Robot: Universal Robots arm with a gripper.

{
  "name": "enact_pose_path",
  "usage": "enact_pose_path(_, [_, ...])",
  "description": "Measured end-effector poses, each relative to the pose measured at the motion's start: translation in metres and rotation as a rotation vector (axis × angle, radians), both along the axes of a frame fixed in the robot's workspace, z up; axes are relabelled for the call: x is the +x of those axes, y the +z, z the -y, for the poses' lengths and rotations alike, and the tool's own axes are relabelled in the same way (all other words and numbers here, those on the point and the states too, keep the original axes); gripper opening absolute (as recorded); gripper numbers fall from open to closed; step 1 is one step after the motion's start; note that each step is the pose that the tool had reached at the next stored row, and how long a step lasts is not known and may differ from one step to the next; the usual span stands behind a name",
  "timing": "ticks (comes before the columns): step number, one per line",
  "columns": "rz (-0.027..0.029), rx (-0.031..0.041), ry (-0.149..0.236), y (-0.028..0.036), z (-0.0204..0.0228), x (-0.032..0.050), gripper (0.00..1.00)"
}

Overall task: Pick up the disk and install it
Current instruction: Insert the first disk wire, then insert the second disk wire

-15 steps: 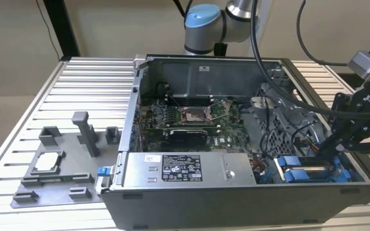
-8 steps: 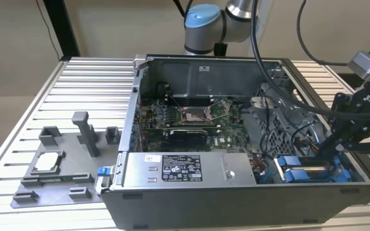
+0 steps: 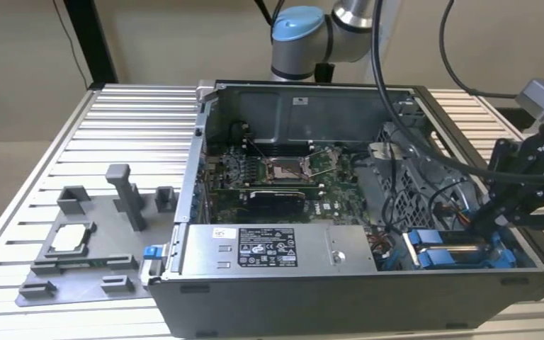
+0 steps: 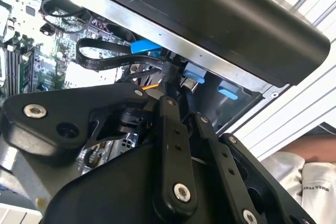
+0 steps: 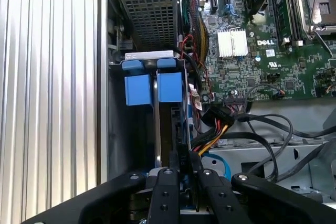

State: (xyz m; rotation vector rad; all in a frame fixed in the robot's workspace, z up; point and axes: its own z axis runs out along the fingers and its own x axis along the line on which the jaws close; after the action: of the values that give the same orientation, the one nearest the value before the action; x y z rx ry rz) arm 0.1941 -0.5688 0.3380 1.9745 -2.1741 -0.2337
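While exterior view hides grip, first wrist view shows hand [image 5: 178,169] clamped on disk [image 5: 169,124] — in bay.

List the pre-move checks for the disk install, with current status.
1. Disk in the drive bay: ok.
2. Disk fully seated: cannot tell.
3. Gripper positioned over the bay: ok.
4. Cable bundle away from the gripper: not ok, it runs right beside it.
5. Workspace free of people: not ok, what looks like a sleeve lies beside the computer case.
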Motion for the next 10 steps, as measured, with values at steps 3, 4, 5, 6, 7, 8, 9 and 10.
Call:
enact_pose_path(3, [0.0000, 0.0002, -0.003, -0.0003, 0.0001, -0.0007, 0.00])
enact_pose_path(4, [0.0000, 0.0002, -0.005, -0.0005, 0.0001, -0.0011, 0.00])
enact_pose_path(5, [0.0000, 0.0001, -0.007, -0.0006, 0.0001, -0.0012, 0.00])
enact_pose_path(6, [0.0001, -0.0001, -0.008, -0.0006, 0.0001, -0.0012, 0.00])
enact_pose_path(7, [0.0001, -0.0002, -0.010, -0.0006, 0.0001, -0.0012, 0.00])
enact_pose_path(8, [0.0000, -0.0001, -0.013, -0.0010, 0.0000, -0.0012, 0.00])
enact_pose_path(9, [0.0001, -0.0001, -0.016, -0.0011, 0.0001, -0.0013, 0.00])
enact_pose_path(10, [0.0000, 0.0001, -0.018, -0.0014, 0.0001, -0.0014, 0.00])
